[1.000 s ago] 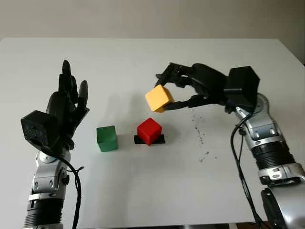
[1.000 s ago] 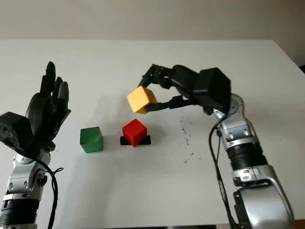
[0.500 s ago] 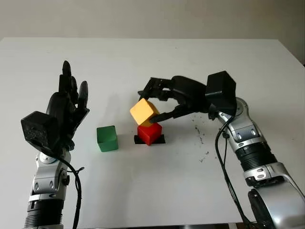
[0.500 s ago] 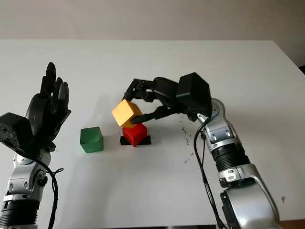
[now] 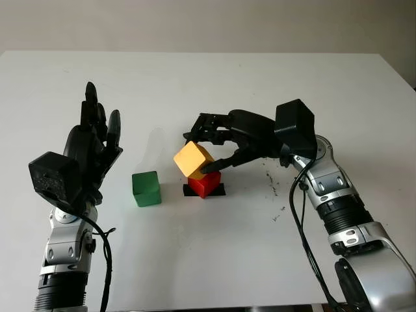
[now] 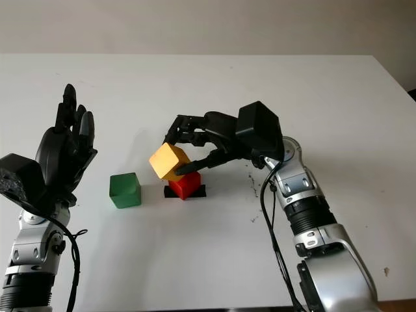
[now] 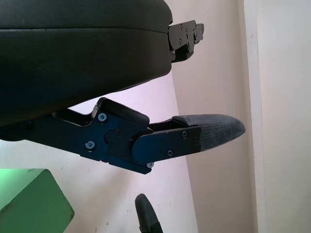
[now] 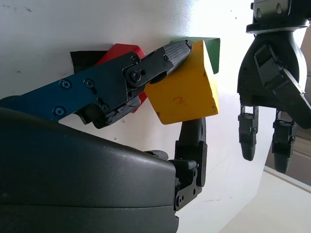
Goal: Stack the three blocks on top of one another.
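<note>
My right hand (image 5: 207,148) is shut on the yellow block (image 5: 193,159), which is tilted and sits just above and slightly left of the red block (image 5: 205,184). In the right wrist view the yellow block (image 8: 187,90) is pinched between the fingers, with the red block (image 8: 119,52) behind it. The red block stands on a black patch (image 5: 218,190) at the table's middle. The green block (image 5: 146,188) stands on the table left of the red one, and its corner (image 7: 31,201) appears in the left wrist view. My left hand (image 5: 88,146) is open, raised above the table on the left.
The white table (image 5: 214,253) has small dark specks (image 5: 273,185) to the right of the red block. Its far edge (image 5: 195,53) meets a beige wall.
My right hand has carried the yellow block down and to the left, from above and right of the red block to just over it. The left hand has not moved.
</note>
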Controlling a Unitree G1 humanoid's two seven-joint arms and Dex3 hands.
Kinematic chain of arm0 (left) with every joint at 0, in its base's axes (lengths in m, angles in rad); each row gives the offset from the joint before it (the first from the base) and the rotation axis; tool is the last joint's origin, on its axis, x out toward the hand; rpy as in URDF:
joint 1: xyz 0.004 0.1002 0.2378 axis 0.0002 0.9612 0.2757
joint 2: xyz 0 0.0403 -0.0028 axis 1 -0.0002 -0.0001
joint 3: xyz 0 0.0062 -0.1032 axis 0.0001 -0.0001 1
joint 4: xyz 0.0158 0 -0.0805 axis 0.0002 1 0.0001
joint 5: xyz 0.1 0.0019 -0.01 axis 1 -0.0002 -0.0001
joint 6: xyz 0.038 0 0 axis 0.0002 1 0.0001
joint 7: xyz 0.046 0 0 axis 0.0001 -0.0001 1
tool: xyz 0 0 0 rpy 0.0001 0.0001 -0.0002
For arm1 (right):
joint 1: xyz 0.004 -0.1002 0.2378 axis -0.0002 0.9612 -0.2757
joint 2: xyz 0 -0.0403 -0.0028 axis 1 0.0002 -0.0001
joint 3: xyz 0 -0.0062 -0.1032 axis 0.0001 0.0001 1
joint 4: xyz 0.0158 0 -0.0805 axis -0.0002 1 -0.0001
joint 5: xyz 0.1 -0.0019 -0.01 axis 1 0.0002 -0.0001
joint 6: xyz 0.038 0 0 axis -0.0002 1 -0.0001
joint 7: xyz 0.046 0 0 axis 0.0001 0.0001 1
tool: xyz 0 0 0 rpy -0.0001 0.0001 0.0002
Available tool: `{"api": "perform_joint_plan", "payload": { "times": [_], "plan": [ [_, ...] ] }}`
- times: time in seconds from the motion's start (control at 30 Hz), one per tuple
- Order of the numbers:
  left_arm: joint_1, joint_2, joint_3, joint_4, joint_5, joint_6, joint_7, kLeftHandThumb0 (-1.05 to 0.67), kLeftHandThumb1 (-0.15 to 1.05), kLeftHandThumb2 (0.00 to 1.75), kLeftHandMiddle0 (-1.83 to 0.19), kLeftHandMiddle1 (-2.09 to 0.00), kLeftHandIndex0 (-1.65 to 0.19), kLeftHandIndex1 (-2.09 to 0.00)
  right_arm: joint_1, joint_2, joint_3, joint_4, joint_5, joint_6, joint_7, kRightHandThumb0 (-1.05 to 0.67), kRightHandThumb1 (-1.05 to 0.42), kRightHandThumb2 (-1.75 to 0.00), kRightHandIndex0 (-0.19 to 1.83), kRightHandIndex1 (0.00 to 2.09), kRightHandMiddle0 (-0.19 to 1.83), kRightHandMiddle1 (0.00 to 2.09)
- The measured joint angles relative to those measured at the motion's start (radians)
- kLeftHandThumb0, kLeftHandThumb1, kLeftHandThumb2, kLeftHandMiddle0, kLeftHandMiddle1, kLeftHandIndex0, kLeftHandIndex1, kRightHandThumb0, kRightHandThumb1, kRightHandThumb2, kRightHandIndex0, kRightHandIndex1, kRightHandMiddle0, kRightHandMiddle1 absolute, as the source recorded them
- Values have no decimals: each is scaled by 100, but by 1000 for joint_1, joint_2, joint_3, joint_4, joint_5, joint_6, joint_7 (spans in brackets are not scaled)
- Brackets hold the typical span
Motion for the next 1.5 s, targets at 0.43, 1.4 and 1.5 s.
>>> {"api": "perform_joint_plan", "payload": {
  "times": [0.43,1.4,1.5],
  "plan": [
    [0,0,2,0,0,-1,3,-72,105,56,19,-4,19,-4,11,-32,0,4,-32,-1,-36,-43,-96,-5,27,5,30,163],
    [1,0,7,0,1,-1,4,-73,105,55,18,-6,17,-6,27,-59,19,-31,-141,-5,-76,-48,-94,-5,29,5,29,140],
    [1,0,7,0,1,-1,4,-73,105,55,18,-6,17,-6,28,-60,19,-33,-143,-7,-76,-48,-94,-5,27,5,25,135]
  ]
}}
